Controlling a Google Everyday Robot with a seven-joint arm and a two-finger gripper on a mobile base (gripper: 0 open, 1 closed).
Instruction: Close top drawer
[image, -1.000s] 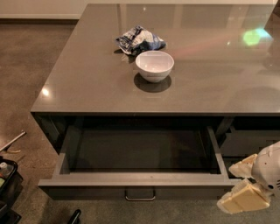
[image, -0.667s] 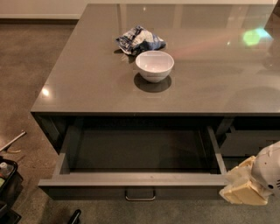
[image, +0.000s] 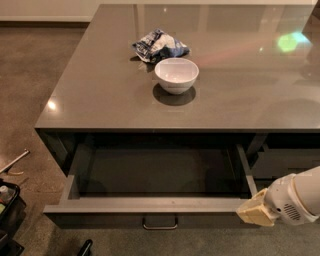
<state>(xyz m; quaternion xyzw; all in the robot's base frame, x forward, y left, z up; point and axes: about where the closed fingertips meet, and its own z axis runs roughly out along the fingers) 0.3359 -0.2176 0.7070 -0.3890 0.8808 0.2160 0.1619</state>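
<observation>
Under the worktop (image: 100, 105), the top drawer (image: 150, 205) stood pulled well out, its interior dark; the claw (image: 255, 214) sat at the front's right end, closed.

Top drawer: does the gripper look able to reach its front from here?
Probably yes. The gripper sits at the front right corner of the open top drawer, with nothing between them.

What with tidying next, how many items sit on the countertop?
2: white bowl mid-counter, crumpled bag behind it. The gripper is by the top drawer's front right corner.
</observation>
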